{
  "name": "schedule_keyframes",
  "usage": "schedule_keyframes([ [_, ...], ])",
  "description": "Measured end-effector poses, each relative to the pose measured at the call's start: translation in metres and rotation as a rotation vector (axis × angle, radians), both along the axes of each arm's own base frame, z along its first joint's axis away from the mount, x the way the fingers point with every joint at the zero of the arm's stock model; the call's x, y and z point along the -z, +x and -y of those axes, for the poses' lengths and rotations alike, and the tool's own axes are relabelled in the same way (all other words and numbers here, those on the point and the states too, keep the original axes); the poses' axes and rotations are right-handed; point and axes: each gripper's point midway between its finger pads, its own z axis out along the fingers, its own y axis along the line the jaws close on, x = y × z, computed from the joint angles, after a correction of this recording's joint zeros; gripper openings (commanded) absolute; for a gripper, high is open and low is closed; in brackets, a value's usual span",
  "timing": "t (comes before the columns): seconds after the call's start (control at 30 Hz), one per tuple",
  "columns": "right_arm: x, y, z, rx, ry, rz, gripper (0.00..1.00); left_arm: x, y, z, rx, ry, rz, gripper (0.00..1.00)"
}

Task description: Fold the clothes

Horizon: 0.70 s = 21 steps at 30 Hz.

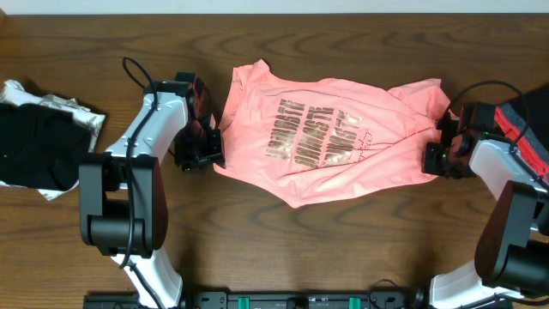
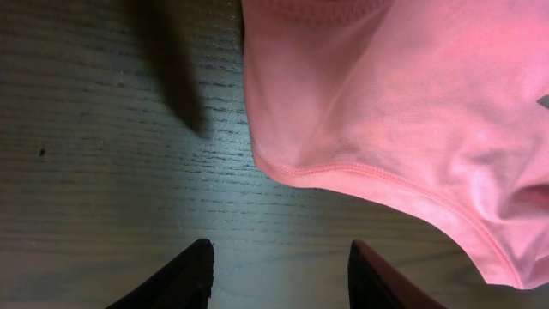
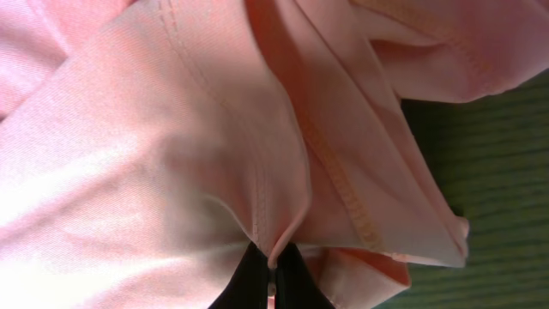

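The salmon-pink T-shirt (image 1: 326,137) lies spread across the middle of the wooden table, gold-bronze lettering facing up. My left gripper (image 1: 208,151) is at the shirt's left edge, open and empty; in the left wrist view its fingers (image 2: 279,275) hover over bare wood just short of the shirt's hem (image 2: 386,112). My right gripper (image 1: 437,154) is at the shirt's right end, shut on a pinched fold of the fabric; the right wrist view shows pink cloth (image 3: 214,129) clamped between the black fingertips (image 3: 274,262).
A pile of black and white cloth (image 1: 39,137) lies at the far left edge. Another dark garment with red trim (image 1: 527,120) lies at the far right edge, behind my right arm. Wood (image 1: 326,249) shows in front of the shirt.
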Motion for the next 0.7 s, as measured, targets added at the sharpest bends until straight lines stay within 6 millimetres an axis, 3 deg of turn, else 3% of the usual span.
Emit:
schedule_keyframes([
  [0.33,0.001,-0.007,-0.004,0.034,0.029,-0.028,0.01,0.000,-0.001,0.000,0.000,0.000,-0.002,0.51],
  [0.53,0.001,-0.007,-0.007,0.046,0.047,-0.028,0.01,-0.003,-0.016,-0.002,0.000,0.007,-0.066,0.52],
  [0.7,0.001,-0.007,-0.007,0.051,0.051,-0.028,0.01,0.000,-0.007,-0.007,0.007,0.040,-0.025,0.52],
])
